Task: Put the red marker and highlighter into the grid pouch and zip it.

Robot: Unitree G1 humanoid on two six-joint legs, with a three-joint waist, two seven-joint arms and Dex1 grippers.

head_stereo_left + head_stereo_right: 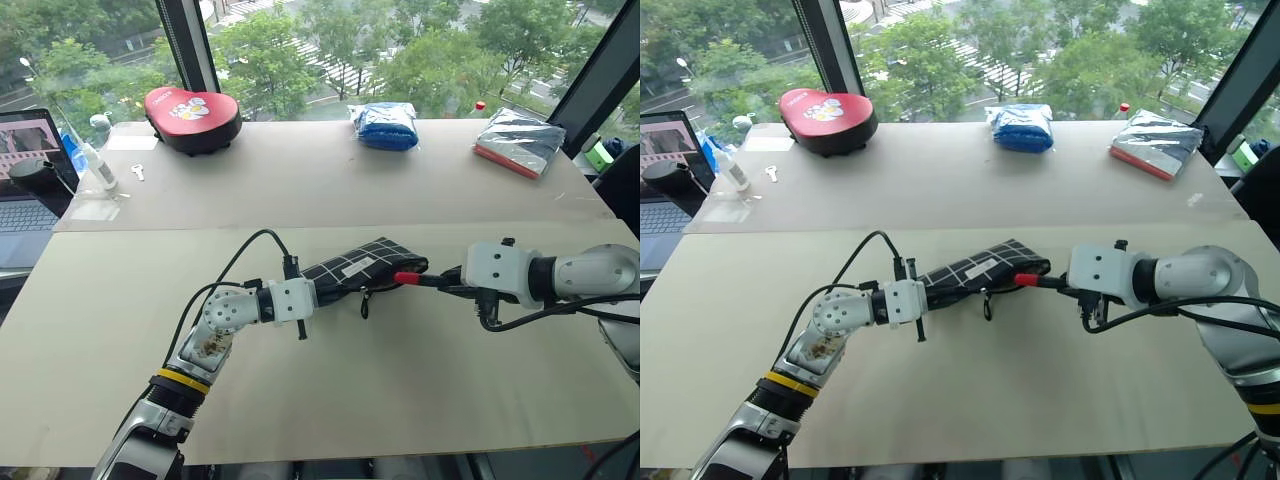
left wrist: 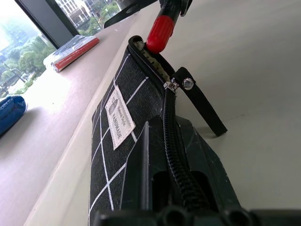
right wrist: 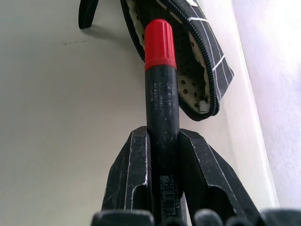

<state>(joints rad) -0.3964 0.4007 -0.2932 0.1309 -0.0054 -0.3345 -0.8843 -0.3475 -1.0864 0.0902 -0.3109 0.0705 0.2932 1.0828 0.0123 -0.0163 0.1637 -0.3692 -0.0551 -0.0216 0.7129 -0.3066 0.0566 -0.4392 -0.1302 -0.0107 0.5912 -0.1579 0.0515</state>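
Note:
The grid pouch (image 1: 352, 269) is black with white lines and is held just above mid-table, its mouth open toward my right arm. My left gripper (image 1: 312, 292) is shut on the pouch's closed end, with the zipper line running between its fingers (image 2: 141, 160). The zipper's black pull strap (image 2: 203, 106) hangs down near the open mouth. My right gripper (image 1: 452, 284) is shut on the red marker (image 1: 409, 278) by its black barrel. The marker's red cap (image 3: 160, 43) touches the pouch's open mouth, where a pale dotted lining (image 3: 195, 70) shows. The highlighter is out of view.
Along the far edge of the table lie a red padded case (image 1: 192, 118), a blue bundle (image 1: 387, 125) and a silver packet (image 1: 520, 142). An open laptop (image 1: 25, 190), a small bottle (image 1: 97, 162) and a key (image 1: 137, 172) are at far left.

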